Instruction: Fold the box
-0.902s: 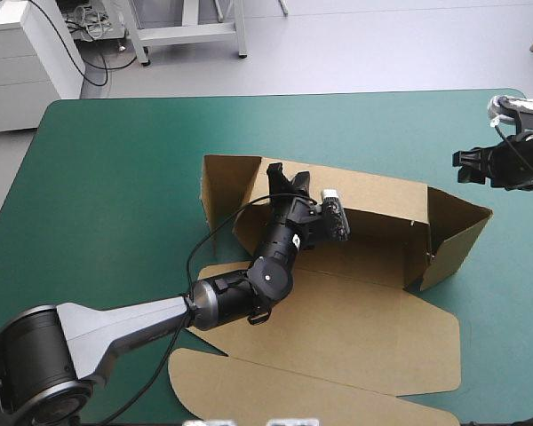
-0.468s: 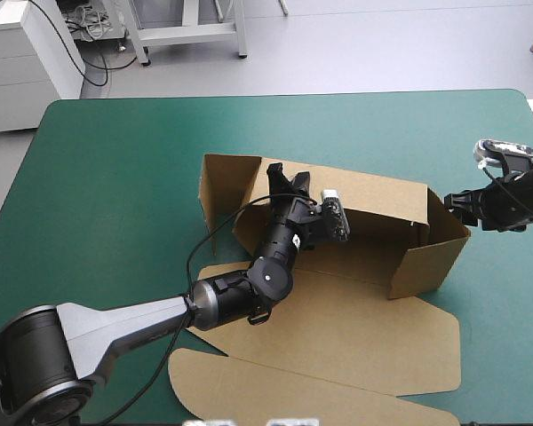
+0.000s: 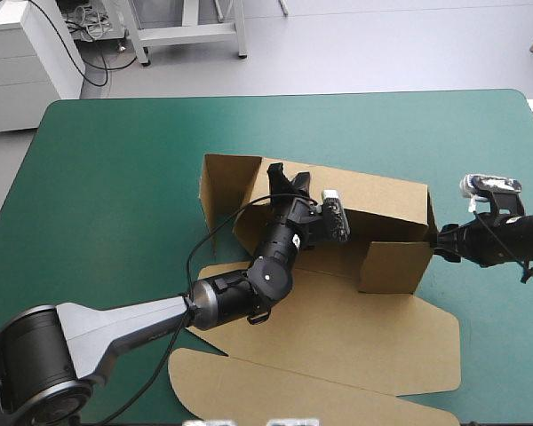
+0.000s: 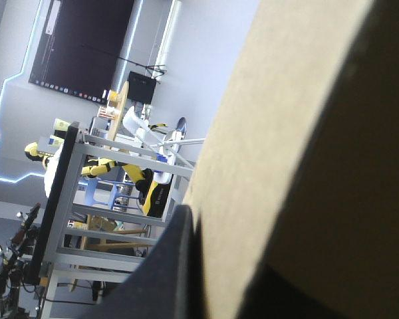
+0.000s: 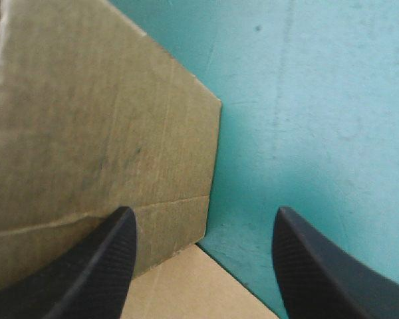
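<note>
Clamping the box (image 3: 389,266) by its far wall is the left gripper (image 3: 281,176); the right gripper (image 3: 441,241), jaws apart, is at its right end.

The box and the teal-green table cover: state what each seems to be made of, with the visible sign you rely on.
The box looks like brown cardboard, probably corrugated, matt and unprinted: flat cut panels, creased fold lines, faint ribbing seen up close. The teal-green cover seems a smooth, low-sheen mat or coated sheet: even colour, no visible weave or glare; exact material unclear.
</note>
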### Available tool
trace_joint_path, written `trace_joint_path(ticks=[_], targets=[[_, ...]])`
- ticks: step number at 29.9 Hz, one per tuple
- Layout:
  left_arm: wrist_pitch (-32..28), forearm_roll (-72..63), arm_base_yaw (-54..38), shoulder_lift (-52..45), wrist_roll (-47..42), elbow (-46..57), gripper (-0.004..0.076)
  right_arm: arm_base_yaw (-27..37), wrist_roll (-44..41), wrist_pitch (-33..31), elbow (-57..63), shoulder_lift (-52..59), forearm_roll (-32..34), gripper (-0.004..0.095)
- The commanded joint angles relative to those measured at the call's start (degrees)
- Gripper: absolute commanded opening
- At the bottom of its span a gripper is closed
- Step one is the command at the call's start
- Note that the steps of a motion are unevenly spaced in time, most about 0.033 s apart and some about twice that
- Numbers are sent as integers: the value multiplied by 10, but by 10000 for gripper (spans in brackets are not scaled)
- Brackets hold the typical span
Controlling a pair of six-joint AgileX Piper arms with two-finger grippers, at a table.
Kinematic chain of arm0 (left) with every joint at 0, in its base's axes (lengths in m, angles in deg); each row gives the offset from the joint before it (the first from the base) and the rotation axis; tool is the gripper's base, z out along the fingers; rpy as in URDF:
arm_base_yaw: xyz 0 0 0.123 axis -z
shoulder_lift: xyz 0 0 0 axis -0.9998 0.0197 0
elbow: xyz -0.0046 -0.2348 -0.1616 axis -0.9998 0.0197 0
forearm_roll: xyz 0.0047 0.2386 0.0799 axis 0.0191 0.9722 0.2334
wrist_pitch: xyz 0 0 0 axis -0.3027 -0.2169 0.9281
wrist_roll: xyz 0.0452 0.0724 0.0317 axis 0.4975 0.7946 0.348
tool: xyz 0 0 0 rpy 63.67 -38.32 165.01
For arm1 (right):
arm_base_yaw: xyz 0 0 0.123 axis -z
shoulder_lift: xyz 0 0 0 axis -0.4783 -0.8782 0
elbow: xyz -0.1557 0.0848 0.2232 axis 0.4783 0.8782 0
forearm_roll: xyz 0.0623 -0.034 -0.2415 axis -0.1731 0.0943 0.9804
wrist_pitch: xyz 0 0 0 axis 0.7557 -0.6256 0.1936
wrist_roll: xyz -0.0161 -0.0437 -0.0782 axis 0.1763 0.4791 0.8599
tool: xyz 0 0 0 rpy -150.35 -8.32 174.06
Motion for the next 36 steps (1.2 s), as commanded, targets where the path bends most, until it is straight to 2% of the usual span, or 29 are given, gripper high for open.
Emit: trace_joint_path(ticks=[1, 9, 16, 23, 30, 36], targets=[[-43, -40, 3, -17, 20, -6, -8, 2, 65, 67, 49, 51, -76, 550], [-54, -69, 3, -14, 118, -6, -8, 2, 195, 110, 147, 102, -144, 550], [-54, -74, 3, -14, 122, -6, -8, 2, 301, 113, 163, 108, -185, 550], [-54, -74, 3, -14, 122, -6, -8, 2, 356, 85, 163, 108, -213, 550], [-54, -74, 3, -14, 122, -6, -8, 2, 360, 51, 163, 108, -207, 550], [-63, -74, 3, -14, 122, -6, -8, 2, 359, 87, 164, 108, -233, 550]])
